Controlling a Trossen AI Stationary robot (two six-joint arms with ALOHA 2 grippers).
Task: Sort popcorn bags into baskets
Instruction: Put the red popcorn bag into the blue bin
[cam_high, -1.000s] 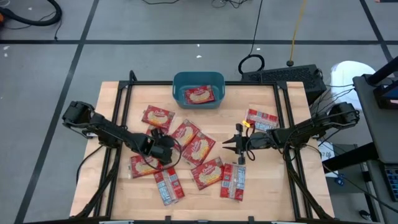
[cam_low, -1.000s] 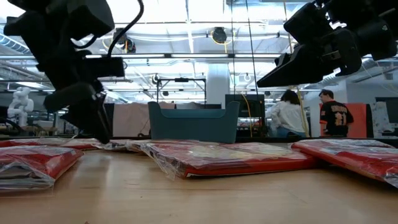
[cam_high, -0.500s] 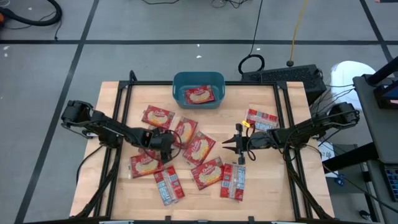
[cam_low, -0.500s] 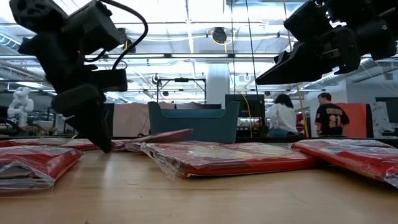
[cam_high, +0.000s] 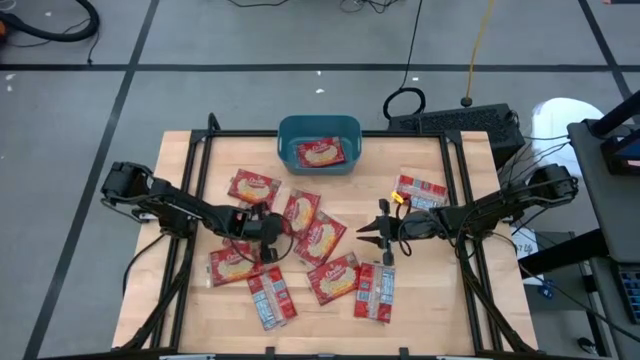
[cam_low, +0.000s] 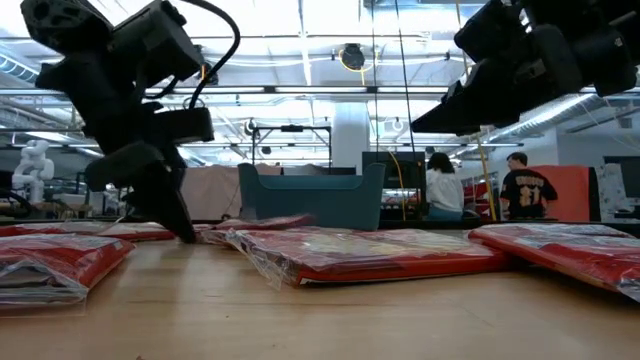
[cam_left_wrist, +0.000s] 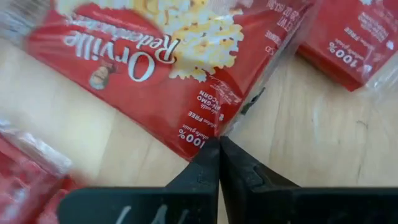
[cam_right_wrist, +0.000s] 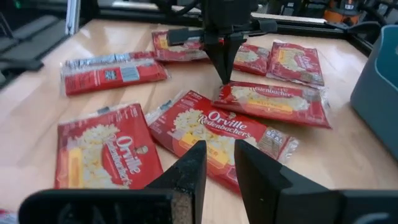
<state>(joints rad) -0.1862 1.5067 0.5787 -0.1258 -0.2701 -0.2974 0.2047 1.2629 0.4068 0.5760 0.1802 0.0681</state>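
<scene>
One wooden worktop (cam_high: 180, 170) carries everything, and my two dark arms reach in over it from either side. At its far edge, in the middle, stands the teal basket (cam_high: 319, 128), and a single popcorn bag (cam_high: 321, 153) lies flat inside it, label up.

The rest of the popcorn bags are scattered on the wood between my arms, some overlapping at their corners. Most show the cream-yellow label. Three show the red and white back: one (cam_high: 271, 297) near the front edge, one (cam_high: 376, 291) in front of my right arm and one (cam_high: 420, 190) just behind it.

My left pincer (cam_high: 270, 232) is down on the worktop in the thick of the pile. Its fingers (cam_left_wrist: 205, 165) are pressed together with no gap. The tips meet right at the clear wrapper edge of a label-up bag (cam_high: 299, 210). That bag lies just on the basket side of them. I cannot tell whether the wrapper is caught between the tips.

My right pincer (cam_right_wrist: 219, 165) hangs above the worktop, off the wood. It points toward the pile, with its fingers standing a little apart and nothing between them.

Beyond the table, two people (cam_low: 440, 185) stand far back in the room.
</scene>
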